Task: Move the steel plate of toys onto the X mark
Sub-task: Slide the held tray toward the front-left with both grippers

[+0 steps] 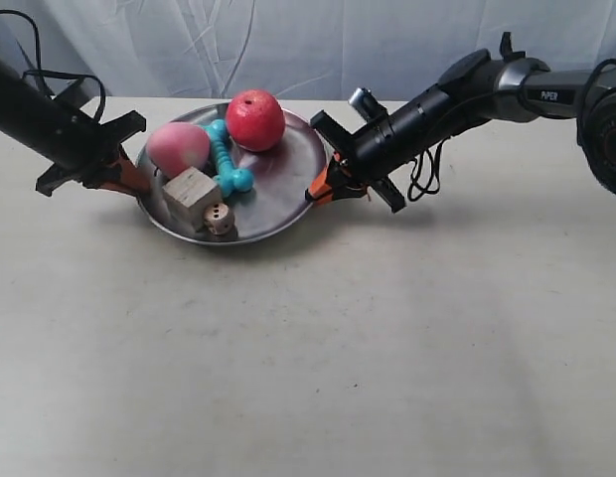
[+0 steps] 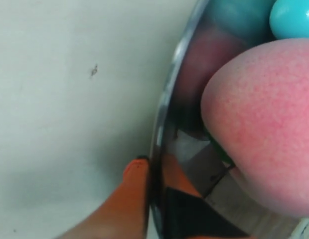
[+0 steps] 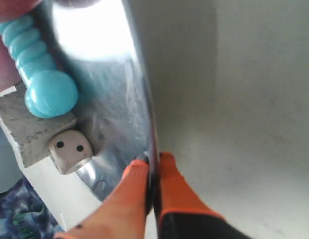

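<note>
The steel plate [image 1: 283, 189] lies between my two arms at the back of the table and casts a shadow under its front rim. It carries the red apple [image 1: 255, 120], pink peach ball [image 1: 179, 147], teal bone [image 1: 229, 159], wooden cube [image 1: 191, 194] and die [image 1: 220, 219]. My left gripper [image 2: 153, 169], the one at the exterior view's left [image 1: 132, 179], is shut on the plate's rim [image 2: 167, 99] beside the peach [image 2: 264, 119]. My right gripper [image 3: 152, 164] is shut on the opposite rim [image 3: 144, 114]. The X mark is out of view.
Pale tabletop [image 1: 338, 368] stretches in front of the plate, with only small dark specks on it. A light cloth backdrop [image 1: 318, 40] hangs behind the table. Black cables [image 1: 427, 174] dangle under the arm at the exterior view's right.
</note>
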